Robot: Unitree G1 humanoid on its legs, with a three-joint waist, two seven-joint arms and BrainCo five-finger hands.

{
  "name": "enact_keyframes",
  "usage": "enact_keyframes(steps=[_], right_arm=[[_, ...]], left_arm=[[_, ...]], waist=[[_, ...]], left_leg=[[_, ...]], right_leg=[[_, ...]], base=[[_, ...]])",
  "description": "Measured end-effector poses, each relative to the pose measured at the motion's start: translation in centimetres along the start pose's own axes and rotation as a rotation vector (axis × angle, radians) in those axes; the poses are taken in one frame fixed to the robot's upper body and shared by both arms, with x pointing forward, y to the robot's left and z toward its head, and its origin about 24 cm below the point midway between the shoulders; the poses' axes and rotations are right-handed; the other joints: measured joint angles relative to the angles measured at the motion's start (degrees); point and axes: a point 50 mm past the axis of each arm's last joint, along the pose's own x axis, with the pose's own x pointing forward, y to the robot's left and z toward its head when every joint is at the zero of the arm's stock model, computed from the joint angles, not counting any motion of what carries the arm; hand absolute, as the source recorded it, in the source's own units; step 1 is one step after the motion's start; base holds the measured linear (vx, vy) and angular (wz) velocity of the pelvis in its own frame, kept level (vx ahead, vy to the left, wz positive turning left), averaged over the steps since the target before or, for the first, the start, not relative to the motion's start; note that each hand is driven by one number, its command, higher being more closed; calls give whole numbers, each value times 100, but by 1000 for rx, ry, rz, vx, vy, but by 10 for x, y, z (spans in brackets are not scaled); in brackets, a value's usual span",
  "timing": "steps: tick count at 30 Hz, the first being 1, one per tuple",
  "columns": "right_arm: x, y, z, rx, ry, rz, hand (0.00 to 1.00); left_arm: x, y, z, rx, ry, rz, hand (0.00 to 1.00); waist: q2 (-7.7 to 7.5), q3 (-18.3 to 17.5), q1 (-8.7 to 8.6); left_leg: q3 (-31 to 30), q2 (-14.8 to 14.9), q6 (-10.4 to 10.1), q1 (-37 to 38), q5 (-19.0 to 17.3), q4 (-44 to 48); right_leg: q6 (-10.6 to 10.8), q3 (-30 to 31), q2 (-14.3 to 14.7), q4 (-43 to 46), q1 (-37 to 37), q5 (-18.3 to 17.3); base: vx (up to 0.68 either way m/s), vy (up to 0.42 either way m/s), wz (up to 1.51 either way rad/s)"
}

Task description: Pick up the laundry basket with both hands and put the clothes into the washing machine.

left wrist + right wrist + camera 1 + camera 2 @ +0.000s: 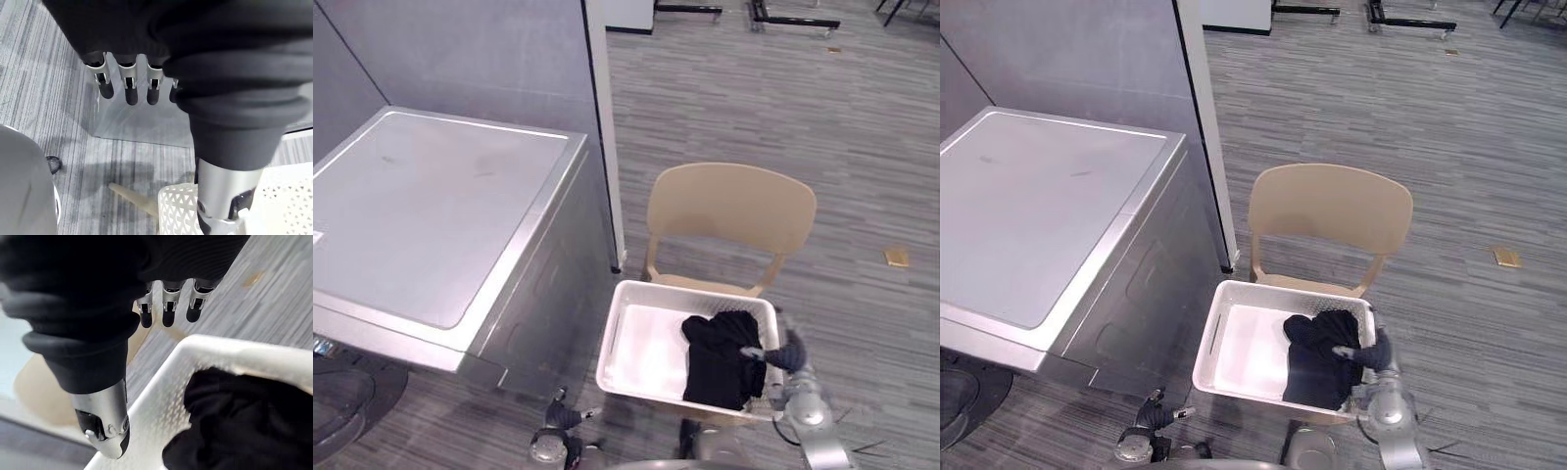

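Laundry basket (695, 290) flanked by left hand (561, 416) and right hand (791, 352), fingers (127, 90) straight.

Bright, even light casts only soft shadows.

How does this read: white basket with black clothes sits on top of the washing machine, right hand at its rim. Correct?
No. The left eye view shows the basket sitting on the tan chair beside the washing machine, not on it. The black clothes are in it, and the right hand is at its rim.
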Motion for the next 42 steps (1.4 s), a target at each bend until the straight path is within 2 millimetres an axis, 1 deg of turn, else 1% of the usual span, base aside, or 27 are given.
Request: enact_keyframes(steps=[1, 2, 4, 5, 7, 8, 9, 10, 11, 12, 13, 15, 17, 18, 20, 23, 25, 26, 27, 29, 32, 33, 36, 38, 39, 41, 42], right_arm=[[0, 9, 2, -16, -16, 55, 0], [0, 13, 2, -25, -20, 78, 0], [3, 32, 3, -68, -28, 163, 0], [4, 36, 3, -82, -28, 184, 0], [12, 49, 3, -121, -22, 247, 0], [15, 51, 2, -131, -16, 255, 0], [25, 50, 2, -153, 0, 252, 0], [35, 47, 3, -172, 18, 242, 0], [49, 40, 7, -192, 38, 209, 0], [57, 35, 11, -210, 43, 182, 0], [68, 24, 15, -228, 52, 130, 0], [80, 11, 21, -240, 67, 53, 0], [91, -8, 29, -280, 68, -23, 0], [94, -13, 31, -295, 69, -44, 0], [102, -31, 35, -319, 74, -115, 0], [106, -43, 40, -319, 73, -170, 0], [109, -49, 44, -315, 64, -199, 0], [110, -50, 45, -315, 64, -201, 0], [113, -52, 48, -305, 66, -204, 100], [116, -56, 53, -281, 63, -217, 100], [121, -67, 60, -239, 58, -245, 100], [122, -68, 62, -229, 57, -249, 100], [125, -71, 67, -169, 60, -255, 100], [128, -72, 79, -58, 34, -254, 100], [128, -72, 82, -33, 26, -256, 100], [127, -76, 92, 100, -15, -281, 100], [126, -77, 94, 129, -27, -290, 100]], left_arm=[[0, -1, 1, 8, -7, -7, 0], [0, -1, 1, 16, -7, -9, 0], [0, 1, 1, 35, -9, -11, 0], [1, 1, 1, 36, -9, -11, 0], [3, 4, 4, 53, -15, -9, 0], [4, 4, 5, 60, -19, -9, 0], [6, 6, 10, 61, -34, -4, 0], [8, 7, 18, 60, -56, 1, 0], [11, 9, 28, 53, -86, 9, 0], [13, 10, 33, 50, -100, 12, 0], [14, 11, 42, 39, -126, 20, 0], [15, 15, 46, -2, -141, 50, 0], [18, 22, 56, -14, -167, 83, 0], [18, 25, 57, -21, -168, 95, 0], [19, 29, 58, -39, -169, 115, 0], [19, 31, 58, -55, -167, 129, 0], [19, 32, 60, -63, -176, 135, 0], [19, 32, 61, -64, -178, 135, 0], [19, 33, 61, -68, -178, 137, 0], [20, 33, 63, -74, -183, 140, 0], [22, 28, 75, -90, -207, 126, 0], [22, 27, 78, -93, -213, 121, 0], [23, 21, 90, -106, -247, 107, 0], [23, 22, 93, -109, -259, 108, 0], [23, 22, 94, -110, -262, 108, 0], [23, 23, 93, -129, -254, 110, 0], [23, 23, 92, -130, -253, 110, 0]], waist=[[6, -5, 11], [6, -5, 9], [8, -9, 8], [8, -9, 14], [2, 37, 87], [7, 61, 96], [18, 153, 145], [25, 288, 161], [31, 532, 182], [65, 680, 181], [123, 871, 174], [181, 1062, 179], [250, 1303, 173], [249, 1338, 169], [271, 1428, 172], [270, 1467, 173], [271, 1527, 173], [277, 1532, 176], [281, 1544, 177], [278, 1616, 183], [280, 1630, 215], [281, 1630, 223], [282, 1633, 319], [280, 1635, 319], [280, 1642, 318], [282, 1756, 315], [282, 1756, 314]], left_leg=[[-57, -8, 5, -11, 49, -1], [-122, -17, -1, -20, 79, -2], [-283, -66, 11, -30, 128, -17], [-293, -68, 15, -46, 143, -21], [-379, -105, 5, -267, 282, -52], [-440, -110, 18, -368, 295, -30], [-532, -110, 26, -637, 302, 93], [-610, -121, 22, -832, 323, 231], [-666, -154, 20, -1045, 393, 347], [-717, -170, 28, -1158, 407, 409], [-773, -189, 28, -1335, 407, 509], [-820, -209, 4, -1659, 391, 630], [-877, -209, -33, -1928, 395, 630], [-877, -208, -39, -2016, 399, 601], [-897, -208, -92, -2215, 485, 404], [-894, -240, -89, -2291, 621, 196], [-896, -287, -71, -2343, 711, 69], [-895, -296, -71, -2372, 724, 50], [-894, -299, -54, -2405, 852, -2], [-901, -296, -20, -2411, 932, -20], [-893, -329, 80, -2472, 1007, 3], [-894, -334, 80, -2487, 1008, 3], [-898, -348, 81, -2476, 1008, 11], [-904, -359, 85, -2452, 1005, 11], [-904, -365, 89, -2426, 1003, 11], [-908, -383, 136, -2188, 964, 4], [-913, -387, 140, -2145, 959, 0]], right_leg=[[6, -72, -1, -135, 80, 76], [13, -129, -8, -203, 141, 104], [17, -277, -21, -359, 288, 180], [8, -294, -17, -398, 298, 207], [-11, -422, -50, -453, 207, 280], [-12, -461, -67, -401, 123, 280], [-24, -536, -114, -234, -121, 273], [-48, -593, -173, -84, -304, 258], [-70, -628, -251, 103, -504, 245], [-87, -669, -296, 210, -602, 235], [-118, -725, -372, 364, -757, 215], [-121, -755, -458, 498, -1047, 155], [-141, -803, -486, 480, -1273, 137], [-134, -806, -486, 445, -1362, 142], [-121, -822, -488, 321, -1593, 182], [-113, -836, -500, 242, -1734, 243], [-198, -844, -537, 206, -1836, 419], [-197, -858, -555, 202, -1869, 463], [-208, -876, -563, 219, -1949, 504], [-247, -897, -558, 231, -1952, 562], [-259, -882, -585, 260, -2022, 572], [-259, -882, -588, 260, -2033, 572], [-259, -862, -590, 259, -2030, 571], [-259, -851, -591, 256, -2008, 570], [-259, -847, -590, 250, -1981, 571], [-238, -844, -570, 210, -1717, 556], [-232, -848, -566, 195, -1666, 550]], base=[[-9, 21, 21], [-15, 0, 36], [-48, 2, 36], [-59, 5, 16], [-128, -25, 24], [-173, -38, 40], [-150, -31, 38], [-169, -29, 40], [-202, -36, 35], [-239, -35, 35], [-287, -35, 31], [-239, -14, 19], [-217, -6, 10], [-164, -21, 3], [-108, -21, -2], [-15, -3, 0], [43, 12, 4], [65, 6, 1], [90, -4, 1], [103, -7, -1], [113, 9, -3], [95, 9, 0], [67, 4, -2], [0, 0, 0], [0, 0, 0], [-8, 10, 2], [-33, 19, 5]])
